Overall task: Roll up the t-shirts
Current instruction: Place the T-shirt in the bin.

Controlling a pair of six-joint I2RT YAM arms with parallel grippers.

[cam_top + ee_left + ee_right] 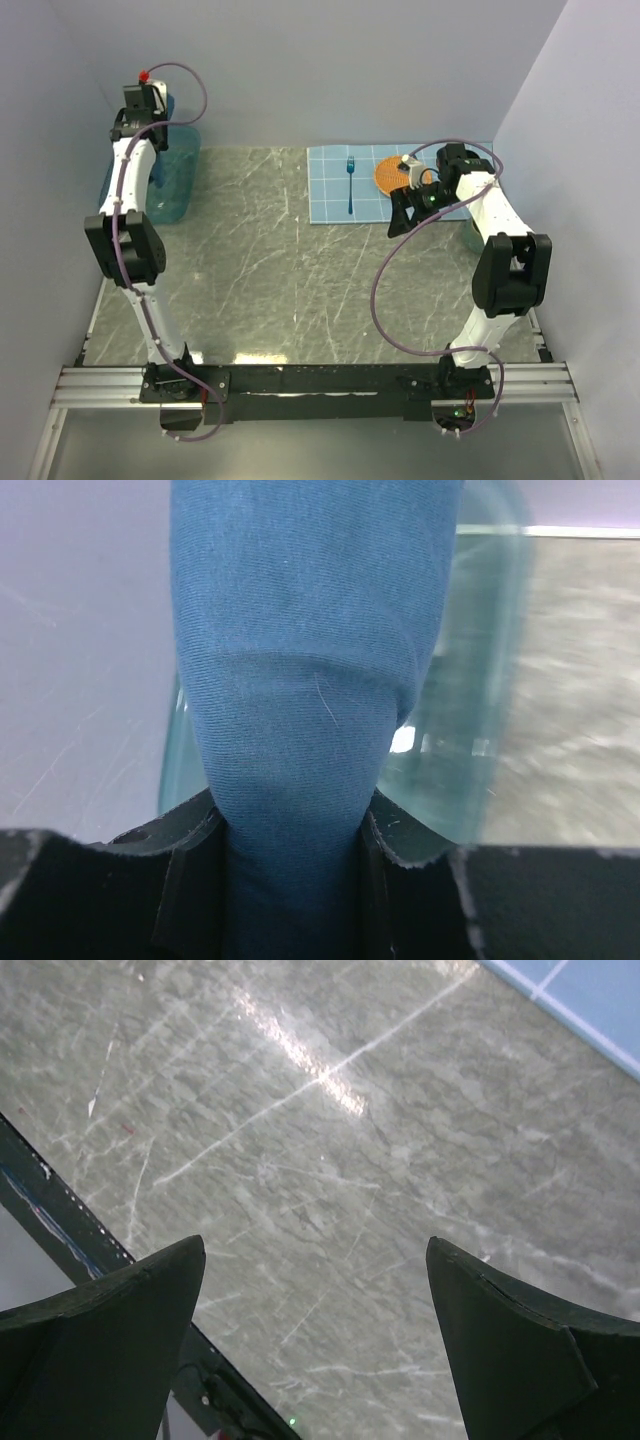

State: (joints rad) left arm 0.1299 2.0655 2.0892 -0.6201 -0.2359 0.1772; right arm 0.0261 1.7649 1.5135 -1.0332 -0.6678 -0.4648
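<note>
On the desk [280, 280], a tub [175, 190] sits at ten o'clock, a placemat [330, 195] at one o'clock, well apart; on the placemat lies a fork [351, 185], a plate [386, 177] at its three o'clock; the t-shirt [300, 660] hangs from the left gripper [290, 880] above the tub.

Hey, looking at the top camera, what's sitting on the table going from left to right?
teal plastic tub → blue fork → orange plate. The fork and plate both lie on the gridded placemat, so it gets no separate place in the order.
</note>
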